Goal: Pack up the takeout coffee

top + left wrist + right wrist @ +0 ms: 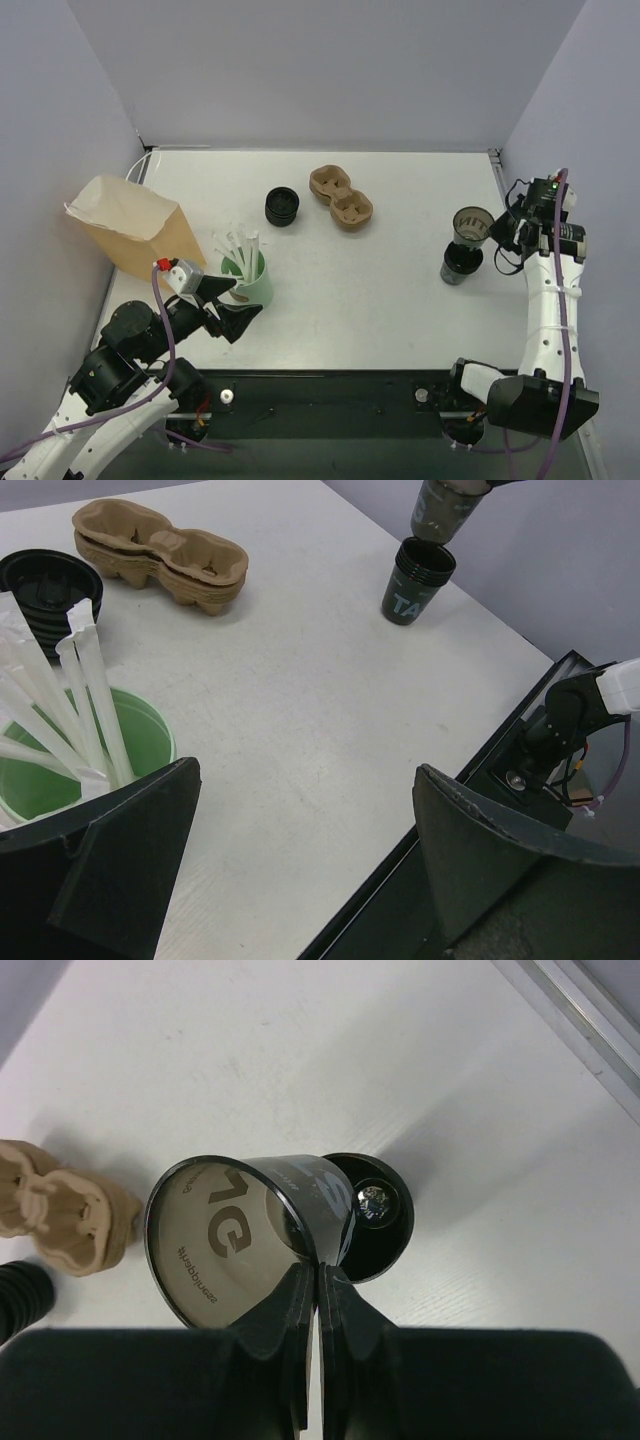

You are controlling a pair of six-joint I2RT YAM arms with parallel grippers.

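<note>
A stack of black cup lids stands at the back middle of the table, and shows in the left wrist view (45, 578) at the far left. My left gripper (236, 308) is open and empty, raised beside the green cup with white straws (246, 273); its jaws stand wide apart over bare table (305, 780). My right gripper (318, 1275) is shut on the rim of a lidless black cup (225, 1250) with a shiny inside, held tilted just above a stack of black cups (459, 267).
A brown paper bag (125, 225) lies at the left. A brown pulp cup carrier (341, 197) sits right of the stack of lids. The stack of cups (415, 580) stands near the right wall. The table's front edge (430, 820) runs under my left gripper.
</note>
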